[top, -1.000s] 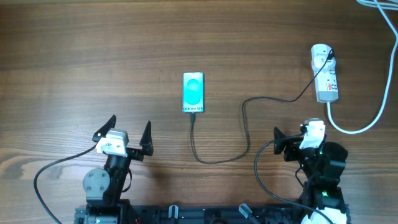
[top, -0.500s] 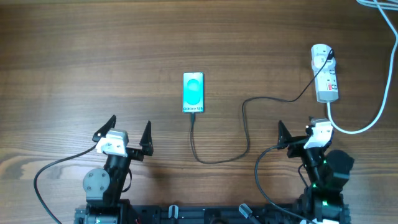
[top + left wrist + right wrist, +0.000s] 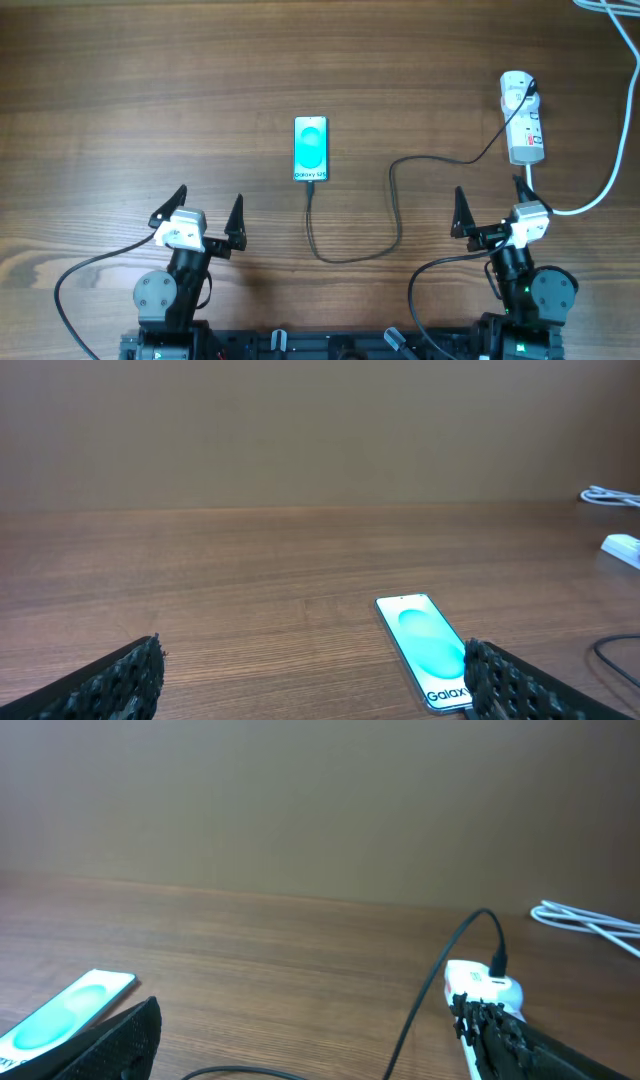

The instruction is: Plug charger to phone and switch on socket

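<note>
Left hand (image 3: 210, 200) and right hand (image 3: 490, 195) both gape wide, gripping nothing

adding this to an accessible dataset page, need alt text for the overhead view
A phone with a lit turquoise screen lies centred on a wooden table, a thin black charger cable looping from its near edge to a white socket strip at far right. The left gripper and right gripper sit open near the bottom edge, holding nothing.

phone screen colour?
Bright turquoise with a darker oval, on the phone. Overhead view shows it best.
</note>
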